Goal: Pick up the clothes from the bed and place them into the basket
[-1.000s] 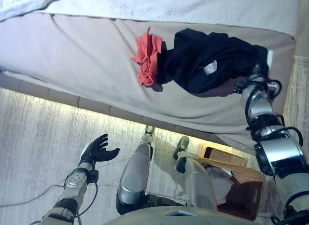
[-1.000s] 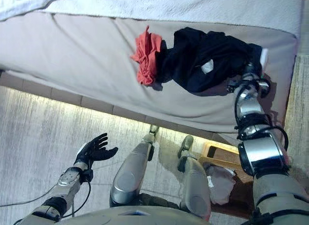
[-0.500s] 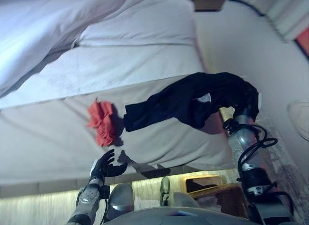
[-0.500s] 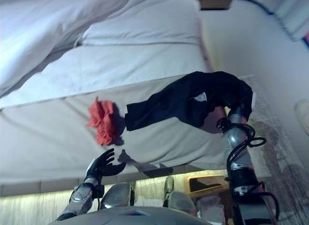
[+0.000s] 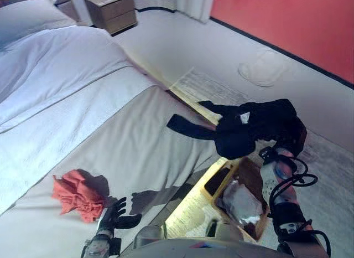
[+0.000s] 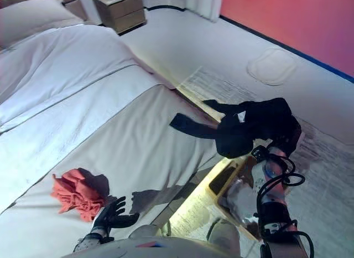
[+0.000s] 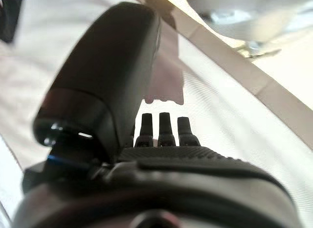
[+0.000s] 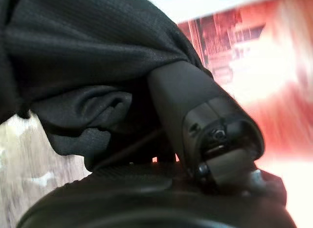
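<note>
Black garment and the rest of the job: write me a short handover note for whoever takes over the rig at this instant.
Right hand: shut on the black garment, held up in the air above the basket, one end trailing toward the bed's corner.
Left hand: open, holding nothing, low by the near side of the bed.
Red garment: lying on the bed near the left hand.
Basket: on the floor beside the bed, with pale cloth inside.
Done: black garment lifted.
Left: drop the black garment into the basket, then fetch the red garment and put it in too.
</note>
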{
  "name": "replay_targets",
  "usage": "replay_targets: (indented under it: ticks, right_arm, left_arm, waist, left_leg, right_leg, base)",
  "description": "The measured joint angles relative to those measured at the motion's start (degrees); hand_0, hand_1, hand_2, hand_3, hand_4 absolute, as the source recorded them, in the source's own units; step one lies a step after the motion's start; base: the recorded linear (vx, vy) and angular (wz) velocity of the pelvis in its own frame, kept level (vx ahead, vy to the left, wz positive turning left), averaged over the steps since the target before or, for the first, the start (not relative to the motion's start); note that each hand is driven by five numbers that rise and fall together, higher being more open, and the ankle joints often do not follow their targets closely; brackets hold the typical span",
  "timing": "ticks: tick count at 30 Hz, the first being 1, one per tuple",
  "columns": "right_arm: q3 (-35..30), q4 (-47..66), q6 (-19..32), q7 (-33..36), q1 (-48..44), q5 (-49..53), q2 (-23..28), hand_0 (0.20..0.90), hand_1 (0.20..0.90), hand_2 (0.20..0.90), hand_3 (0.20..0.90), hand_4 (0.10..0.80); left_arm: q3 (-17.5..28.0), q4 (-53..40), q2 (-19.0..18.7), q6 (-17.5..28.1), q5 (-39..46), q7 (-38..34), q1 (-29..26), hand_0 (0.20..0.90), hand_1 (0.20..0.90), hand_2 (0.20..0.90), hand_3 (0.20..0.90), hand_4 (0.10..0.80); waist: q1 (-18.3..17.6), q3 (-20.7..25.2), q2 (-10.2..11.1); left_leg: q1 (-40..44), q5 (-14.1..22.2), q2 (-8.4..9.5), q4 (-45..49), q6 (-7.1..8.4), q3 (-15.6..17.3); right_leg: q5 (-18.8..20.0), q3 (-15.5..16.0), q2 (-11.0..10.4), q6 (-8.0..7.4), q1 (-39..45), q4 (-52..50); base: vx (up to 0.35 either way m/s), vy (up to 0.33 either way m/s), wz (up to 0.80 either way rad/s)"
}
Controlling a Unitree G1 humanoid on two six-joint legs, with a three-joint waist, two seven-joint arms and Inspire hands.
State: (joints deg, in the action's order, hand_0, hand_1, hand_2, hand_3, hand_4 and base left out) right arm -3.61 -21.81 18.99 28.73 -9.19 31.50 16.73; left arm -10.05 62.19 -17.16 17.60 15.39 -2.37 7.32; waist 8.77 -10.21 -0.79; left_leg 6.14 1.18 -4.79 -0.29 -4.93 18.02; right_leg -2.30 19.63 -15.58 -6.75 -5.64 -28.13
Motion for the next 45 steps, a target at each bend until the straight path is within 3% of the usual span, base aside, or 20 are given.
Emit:
replay_targets:
  ticks: [2,3,4,5,6,8,9,11,13,20,25,34,45]
  right_arm:
    - [1.4,1.92,0.25,0.07,-0.21,-1.85,-0.01,0.3,0.3,0.3,0.2,0.1]
    - [3.03,3.09,0.62,0.27,-0.29,-3.34,-0.08,0.3,0.3,0.3,0.2,0.1]
    - [4.92,3.42,0.61,-0.02,-0.97,-4.55,0.01,0.3,0.3,0.3,0.2,0.1]
    - [7.21,3.76,0.46,0.07,-2.15,-5.64,0.09,0.3,0.3,0.3,0.2,0.1]
    - [7.38,3.9,0.42,0.12,-2.55,-5.93,0.2,0.3,0.3,0.3,0.2,0.1]
    - [7.46,4.37,-0.57,0.69,-4.33,-6.18,1.97,0.3,0.3,0.3,0.2,0.1]
    - [7.21,4.33,-1.75,0.74,-4.6,-6.05,3.03,0.3,0.3,0.3,0.2,0.1]
    - [5.43,3.66,-3.31,1.09,-3.79,-5.3,4.59,0.3,0.3,0.3,0.2,0.1]
    - [3.73,2.45,-3.83,1.79,-3.76,-4.51,4.69,0.3,0.3,0.3,0.2,0.1]
    - [2.25,-0.42,-6.66,5.01,-3.51,-4.42,4.44,0.3,0.3,0.3,0.2,0.1]
    - [2.43,-1.31,-7.23,5.35,-2.51,-4.38,4.35,0.3,0.3,0.3,0.2,0.1]
    - [2.65,-3.61,-7.36,3.55,-2.49,-2.15,4.0,0.3,0.3,0.3,0.2,0.1]
    - [2.59,1.84,-5.96,4.34,-2.6,-3.67,4.14,0.3,0.3,0.3,0.2,0.1]
  left_arm:
    - [0.9,-0.09,-0.22,-0.01,0.78,-0.02,-0.42,0.9,0.9,0.9,0.9,0.8]
    - [1.21,-0.26,-0.96,0.01,1.0,-0.09,-1.14,0.9,0.9,0.9,0.9,0.8]
    - [1.93,-0.34,-0.96,-0.12,1.01,-0.5,-1.5,0.9,0.9,0.9,0.9,0.8]
    - [3.8,-1.31,0.55,-0.31,1.37,-1.43,-2.17,0.9,0.9,0.9,0.9,0.8]
    - [3.96,-1.58,1.0,-0.3,1.49,-1.47,-2.4,0.9,0.9,0.9,0.9,0.8]
    - [4.1,-2.02,3.1,-0.26,1.39,-1.02,-2.59,0.9,0.9,0.9,0.9,0.8]
    - [4.1,-2.07,3.74,-0.27,1.22,-0.61,-2.75,0.9,0.9,0.9,0.9,0.8]
    - [4.28,-2.25,5.12,-0.24,0.19,0.62,-2.53,0.9,0.9,0.9,0.9,0.8]
    - [4.26,-2.09,4.86,-0.19,0.21,0.3,-2.5,0.9,0.9,0.9,0.9,0.8]
    - [4.28,-2.1,3.85,-0.12,0.21,0.3,-2.01,0.9,0.9,0.9,0.9,0.8]
    - [4.28,-2.11,3.64,-0.12,0.21,0.41,-0.93,0.9,0.9,0.9,0.9,0.8]
    - [4.23,-2.2,3.68,-0.13,0.21,0.51,-0.14,0.9,0.9,0.9,0.9,0.8]
    - [4.24,-2.2,3.68,-0.18,0.23,1.31,-0.05,0.9,0.9,0.9,0.9,0.8]
  waist:
    - [1.14,0.58,1.22]
    - [2.19,0.5,2.78]
    - [3.38,0.49,3.77]
    - [4.0,0.46,4.72]
    - [4.04,0.47,4.69]
    - [3.81,0.92,3.85]
    - [3.9,1.04,3.57]
    - [1.4,0.82,4.11]
    - [0.2,0.81,4.3]
    - [0.1,1.21,2.94]
    - [0.48,1.9,1.57]
    - [0.48,1.95,1.47]
    - [0.53,1.86,1.18]
  left_leg:
    - [-2.03,-0.2,-0.41,2.12,0.3,0.86]
    - [-3.28,-0.43,-0.59,4.36,0.65,1.17]
    - [-5.12,-0.26,-1.43,7.81,0.96,0.9]
    - [-9.97,2.56,-3.01,11.82,5.33,-2.27]
    - [-9.99,2.4,-2.78,9.73,6.07,-3.49]
    - [-10.48,-0.44,-2.22,1.32,7.91,-6.45]
    - [-10.18,-3.12,-2.43,0.47,7.95,-8.34]
    - [-9.41,-6.7,-3.29,-1.7,9.09,-9.78]
    - [-8.4,-8.24,-3.12,-3.35,9.79,-9.74]
    - [-6.55,-9.02,-0.69,-4.76,9.28,-10.06]
    - [-6.23,-9.13,0.29,-4.75,8.88,-10.93]
    - [-5.86,-9.12,0.17,-4.76,8.89,-11.17]
    - [-5.85,-9.09,0.02,-4.78,8.91,-11.4]
  right_leg:
    - [-0.16,0.78,-1.03,-0.35,3.61,5.74]
    - [3.77,1.39,0.11,0.89,6.91,14.76]
    - [4.46,2.11,2.06,1.52,9.73,22.18]
    - [5.91,1.36,4.06,3.47,10.99,28.49]
    - [5.9,1.06,4.49,3.46,10.97,29.3]
    - [5.69,-0.89,7.86,3.21,10.92,33.2]
    - [5.26,-2.03,8.93,2.91,10.27,33.36]
    - [5.0,-1.93,10.25,2.6,10.32,33.39]
    - [4.64,-1.94,10.17,2.22,10.55,33.4]
    - [4.22,-1.24,7.68,1.61,12.07,33.41]
    - [4.23,-0.11,7.16,1.58,13.05,33.41]
    - [4.08,0.1,7.29,1.4,13.62,33.41]
    - [3.99,0.31,7.24,1.3,13.75,33.41]
  base:
    - [-0.161,-0.257,-0.71]
    - [-0.119,-0.199,-0.68]
    - [-0.14,-0.188,-0.92]
    - [-0.097,-0.104,-0.77]
    - [-0.062,-0.068,-0.66]
    - [-0.011,-0.03,-0.66]
    - [-0.003,-0.005,-0.58]
    - [0.018,0.01,-0.2]
    - [0.048,0.0,0.0]
    - [0.023,-0.005,0.09]
    - [-0.01,-0.005,0.12]
    - [-0.001,0.0,0.01]
    - [0.0,0.0,0.0]
